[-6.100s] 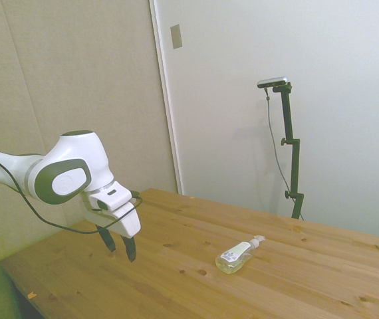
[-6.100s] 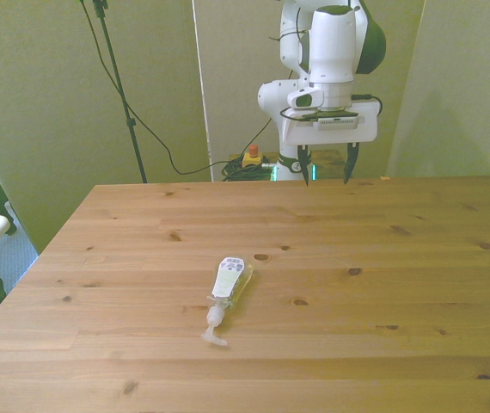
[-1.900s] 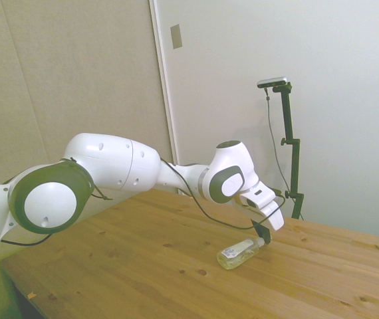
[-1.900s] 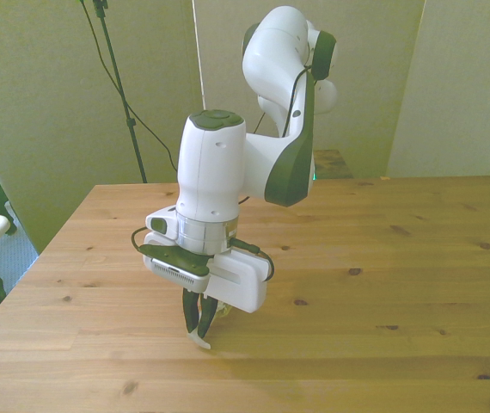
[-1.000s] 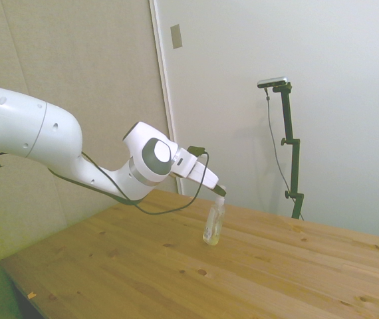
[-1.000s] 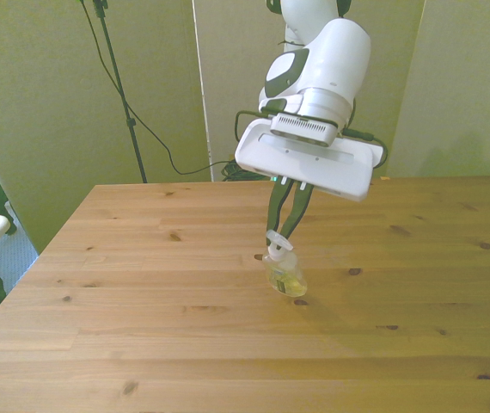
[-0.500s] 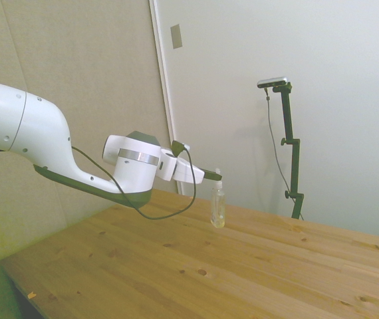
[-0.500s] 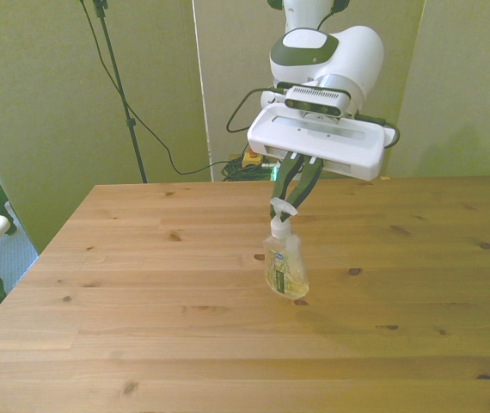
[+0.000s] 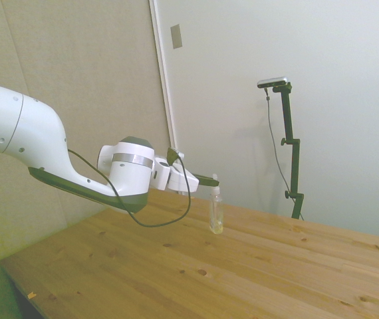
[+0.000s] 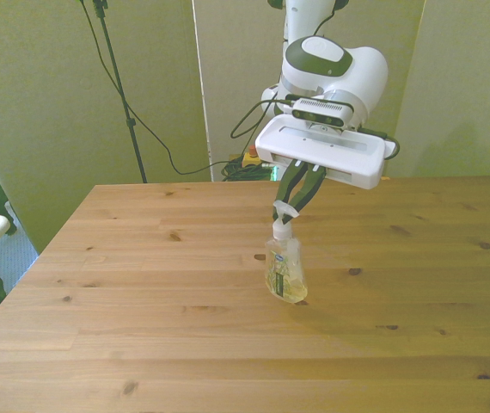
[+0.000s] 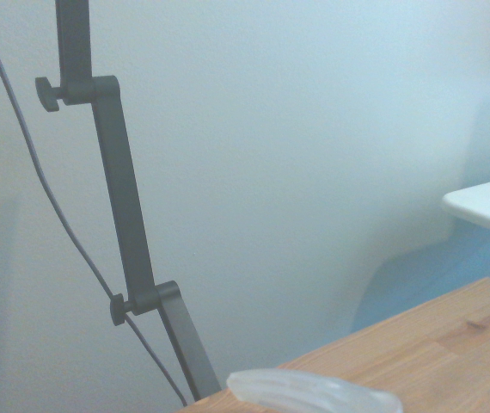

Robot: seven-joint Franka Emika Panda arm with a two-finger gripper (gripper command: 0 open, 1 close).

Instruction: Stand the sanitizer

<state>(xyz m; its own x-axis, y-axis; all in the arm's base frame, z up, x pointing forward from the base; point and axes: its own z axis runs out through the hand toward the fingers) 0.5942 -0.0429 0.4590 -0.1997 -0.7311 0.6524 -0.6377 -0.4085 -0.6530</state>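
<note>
No readable text, brand, number or sign appears in any view. The sanitizer [image 10: 284, 271] carries a small label on its clear body, seen in the front view as a pale patch with dark marks too small and blurred to make out as words. In the side view the sanitizer [image 9: 216, 211] is too small for any print to show. The wrist view shows only a blurred clear edge of it [image 11: 314, 394], without lettering.
</note>
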